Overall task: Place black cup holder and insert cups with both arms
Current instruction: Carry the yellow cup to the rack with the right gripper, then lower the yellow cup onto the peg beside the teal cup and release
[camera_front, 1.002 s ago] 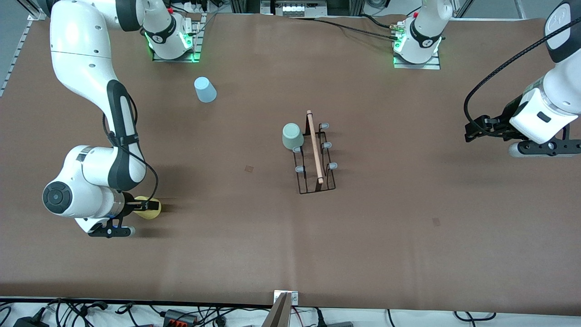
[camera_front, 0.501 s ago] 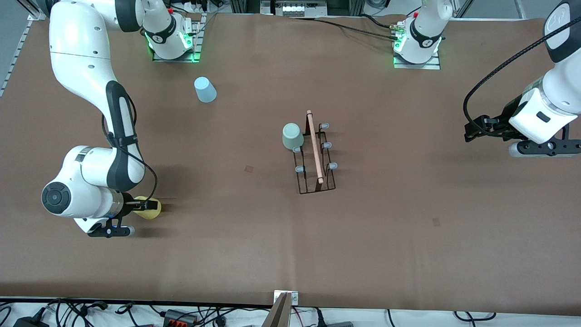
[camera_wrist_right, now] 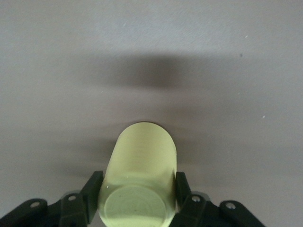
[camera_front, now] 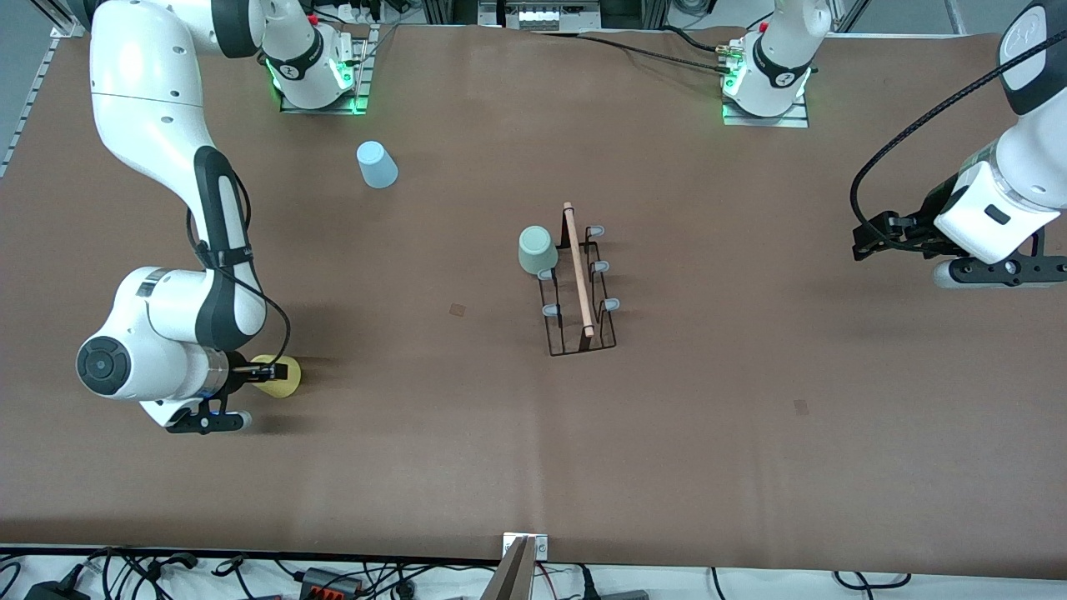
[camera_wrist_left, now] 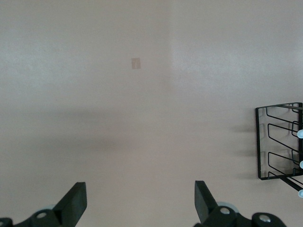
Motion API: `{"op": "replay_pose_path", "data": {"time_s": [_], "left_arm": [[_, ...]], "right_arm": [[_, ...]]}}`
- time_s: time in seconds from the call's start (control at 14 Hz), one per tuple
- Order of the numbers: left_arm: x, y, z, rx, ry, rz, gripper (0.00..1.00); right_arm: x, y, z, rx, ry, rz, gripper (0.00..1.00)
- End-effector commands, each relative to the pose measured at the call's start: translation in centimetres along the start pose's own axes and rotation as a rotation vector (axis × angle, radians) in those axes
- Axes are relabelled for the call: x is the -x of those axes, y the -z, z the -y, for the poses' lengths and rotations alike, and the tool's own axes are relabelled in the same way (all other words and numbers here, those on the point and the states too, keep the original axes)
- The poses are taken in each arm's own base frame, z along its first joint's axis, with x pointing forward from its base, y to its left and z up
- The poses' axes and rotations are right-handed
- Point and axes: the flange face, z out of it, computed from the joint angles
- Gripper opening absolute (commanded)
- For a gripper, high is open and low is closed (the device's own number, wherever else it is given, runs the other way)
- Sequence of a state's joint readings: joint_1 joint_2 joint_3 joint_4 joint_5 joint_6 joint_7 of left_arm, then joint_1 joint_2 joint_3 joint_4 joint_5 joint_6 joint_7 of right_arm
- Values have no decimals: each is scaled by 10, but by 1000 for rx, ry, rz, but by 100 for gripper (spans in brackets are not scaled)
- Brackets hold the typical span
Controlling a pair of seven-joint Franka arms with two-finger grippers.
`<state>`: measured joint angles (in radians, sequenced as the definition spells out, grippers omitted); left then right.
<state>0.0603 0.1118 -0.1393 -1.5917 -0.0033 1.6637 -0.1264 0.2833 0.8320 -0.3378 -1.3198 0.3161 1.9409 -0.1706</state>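
One yellow cup is being pinched by the right gripper at the right arm's end of the table. It looks light and slippery, so its sides are being squeezed. The left gripper is waiting, jaws spread wide.

The black cup holder stood mid-counter with a pale green cup touching its side toward the right arm's end, blocking approach there. Its side toward the left arm's end lay open, and bare counter stretched to the left gripper, which hung with fingers spread. The blue cup stood alone, reachable from every side. The right gripper had clamped the yellow cup, with bare counter between it and the holder.
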Motion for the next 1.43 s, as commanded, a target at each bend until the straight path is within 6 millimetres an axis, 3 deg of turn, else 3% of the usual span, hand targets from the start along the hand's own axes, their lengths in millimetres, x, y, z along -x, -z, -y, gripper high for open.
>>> {"op": "replay_pose_path", "data": {"time_s": [0.0, 0.21, 0.43, 0.72, 1.0, 1.15, 1.36], "left_arm": [[8, 5, 0, -21, -25, 2, 100], [8, 5, 0, -21, -23, 2, 100], [8, 5, 0, -21, -25, 3, 100], [8, 5, 0, -21, -23, 1, 100], [8, 5, 0, -21, -24, 1, 100], [9, 4, 0, -21, -23, 4, 100], [9, 5, 0, -20, -23, 4, 100]], "right_arm": [[9, 63, 44, -50, 66, 0, 15], [9, 115, 117, -43, 95, -72, 15], [19, 144, 201, -48, 78, -143, 15], [47, 146, 314, -63, 106, -229, 15], [78, 145, 397, -98, 159, -304, 15], [96, 131, 445, -115, 216, -363, 15], [111, 104, 491, -139, 235, -426, 15]]}}
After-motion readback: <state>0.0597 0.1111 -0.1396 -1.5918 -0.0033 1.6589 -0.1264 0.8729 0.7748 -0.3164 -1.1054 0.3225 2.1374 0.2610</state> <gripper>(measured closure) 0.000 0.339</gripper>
